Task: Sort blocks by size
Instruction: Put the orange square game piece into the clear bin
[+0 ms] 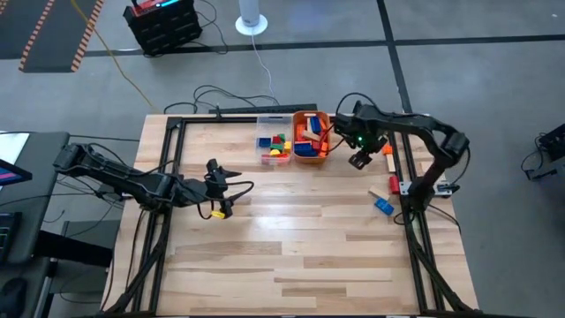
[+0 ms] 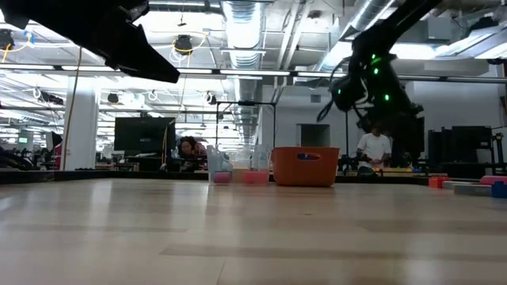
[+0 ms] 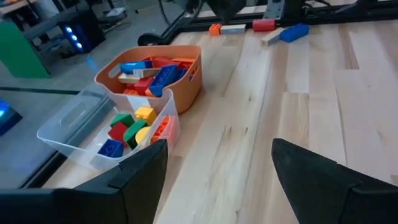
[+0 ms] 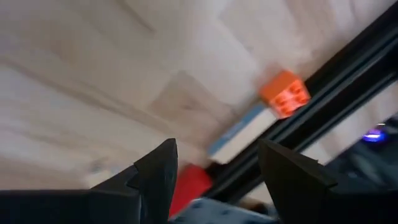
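Several blocks fill the orange tub, and several more lie in the clear tub beside it. Loose blocks lie by the table's right edge: an orange one, a pale bar, a red one and a blue one. My right gripper hangs open above the table between the orange tub and these loose blocks, slanting down. My left gripper is open over the table's left middle, holding nothing.
A black frame rail runs along the table's right edge just behind the loose blocks. Bare wood stretches over the table's middle and near half. In the low view, people sit at desks in the room beyond.
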Controlling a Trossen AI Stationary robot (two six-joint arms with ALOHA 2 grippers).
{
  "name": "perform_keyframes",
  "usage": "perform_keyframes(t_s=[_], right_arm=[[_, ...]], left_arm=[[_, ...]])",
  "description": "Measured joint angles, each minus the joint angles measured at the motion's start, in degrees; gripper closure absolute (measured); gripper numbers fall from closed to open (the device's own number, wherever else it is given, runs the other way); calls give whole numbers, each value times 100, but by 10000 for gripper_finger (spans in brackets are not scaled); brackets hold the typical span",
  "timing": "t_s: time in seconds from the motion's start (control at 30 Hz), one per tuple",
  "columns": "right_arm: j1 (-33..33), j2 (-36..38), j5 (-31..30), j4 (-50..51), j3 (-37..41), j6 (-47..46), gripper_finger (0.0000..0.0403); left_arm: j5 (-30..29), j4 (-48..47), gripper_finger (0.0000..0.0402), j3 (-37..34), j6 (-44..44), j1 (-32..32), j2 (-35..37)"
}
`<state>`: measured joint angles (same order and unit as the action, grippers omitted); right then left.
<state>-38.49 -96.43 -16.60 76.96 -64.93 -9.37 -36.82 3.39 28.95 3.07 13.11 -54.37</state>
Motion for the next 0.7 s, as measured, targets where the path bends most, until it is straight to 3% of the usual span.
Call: perform_keyframes(t_s=[0.53,0.7], right_arm=[[-639,-1531,-1602,-97,-119,1785,147],[-843,-1704,-1632,-101,-129,1979,147]], left_arm=[[-2,-95,121,0,-148,-68,-1],[-2,-104,121,0,-157,-68,-2]])
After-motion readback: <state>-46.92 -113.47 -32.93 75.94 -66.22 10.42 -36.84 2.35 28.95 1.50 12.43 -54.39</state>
